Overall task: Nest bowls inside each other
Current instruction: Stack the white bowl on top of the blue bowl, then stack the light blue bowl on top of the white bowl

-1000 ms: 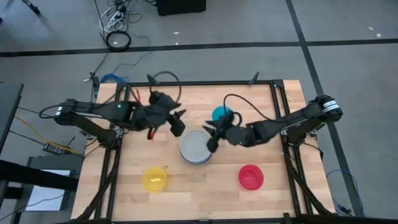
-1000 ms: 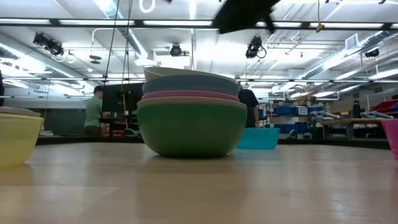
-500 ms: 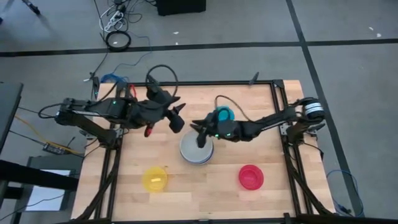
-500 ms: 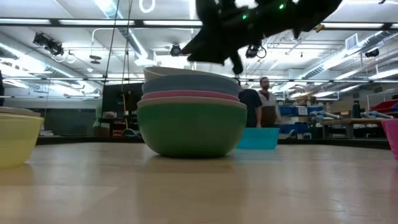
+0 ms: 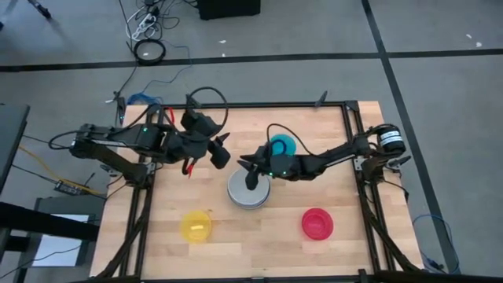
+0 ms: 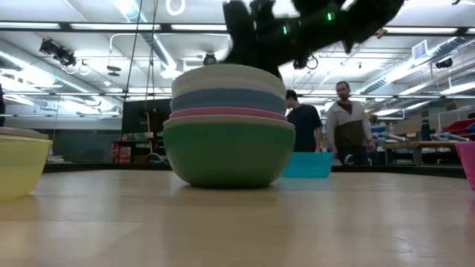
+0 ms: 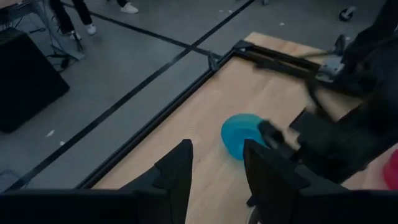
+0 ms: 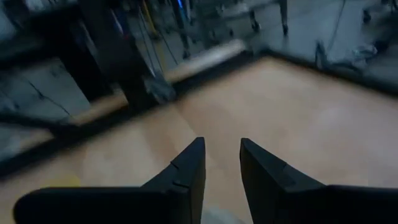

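Observation:
A stack of nested bowls stands mid-table point(image 5: 247, 193): a green one point(image 6: 228, 156) on the wood, then pink point(image 6: 226, 114), blue point(image 6: 226, 100) and a white one point(image 6: 223, 76) on top, sitting level. My right gripper point(image 5: 251, 178) reaches in from the table's right and lies over the stack's top, fingers apart point(image 8: 221, 155). My left gripper point(image 5: 223, 155) hangs open above the table, left of the stack and behind it. A small cyan bowl point(image 5: 280, 145), a yellow bowl point(image 5: 196, 226) and a red bowl point(image 5: 317, 223) each stand alone on their bases. My right gripper lies nearly level over the white top bowl, coming from the table's right. In the low view its dark underside meets the bowl's rim point(image 6: 266, 70). Nothing sits between its fingers. I cannot tell for certain whether it presses on the bowl, which sits level in the stack.
The cyan bowl point(image 6: 308, 165) stands just behind my right arm. Black frame rails point(image 5: 350, 149) border the tabletop. Bare wood lies between the yellow and red bowls at the near edge. Two people point(image 6: 345, 126) stand in the room beyond the table.
My right gripper has swung toward the table's left and come down over the stack, its fingers tipping toward level. The white top bowl, which lay tilted on the stack, now sits level in the blue one.

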You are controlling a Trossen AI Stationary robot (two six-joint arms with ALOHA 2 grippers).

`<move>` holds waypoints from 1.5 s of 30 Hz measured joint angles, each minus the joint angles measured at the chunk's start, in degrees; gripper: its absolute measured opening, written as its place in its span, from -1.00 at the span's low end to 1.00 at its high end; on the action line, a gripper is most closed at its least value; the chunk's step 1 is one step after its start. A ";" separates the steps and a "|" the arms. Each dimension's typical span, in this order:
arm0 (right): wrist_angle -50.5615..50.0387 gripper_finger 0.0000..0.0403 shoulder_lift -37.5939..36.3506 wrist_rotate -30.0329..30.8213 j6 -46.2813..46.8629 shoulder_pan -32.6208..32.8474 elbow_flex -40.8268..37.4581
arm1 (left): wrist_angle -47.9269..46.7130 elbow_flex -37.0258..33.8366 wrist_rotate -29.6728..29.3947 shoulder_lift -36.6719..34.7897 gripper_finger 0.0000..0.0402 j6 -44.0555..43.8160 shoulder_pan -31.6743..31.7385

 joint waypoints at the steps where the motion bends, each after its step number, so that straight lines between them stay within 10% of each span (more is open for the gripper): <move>1: -0.02 -0.56 -1.24 -0.16 -0.57 0.00 0.06 | -0.41 -0.02 -0.18 0.01 -0.24 -0.62 0.00; 8: -4.83 -0.56 -3.42 0.61 -6.68 0.31 2.99 | -0.84 -0.04 -1.14 0.24 -0.24 -1.01 0.00; 17: -34.19 -0.55 -13.32 5.50 -4.97 -4.31 3.67 | -13.25 -0.04 -0.93 0.20 -0.24 -8.61 -2.17; 27: -66.54 -0.40 -24.27 -14.68 4.77 -18.52 3.69 | -31.41 -0.71 -0.68 0.17 -0.24 -23.52 -6.33; 45: -63.36 -0.21 -5.18 -19.07 -2.39 -15.54 3.65 | -31.68 -10.56 -0.22 0.20 -0.24 -32.32 -8.39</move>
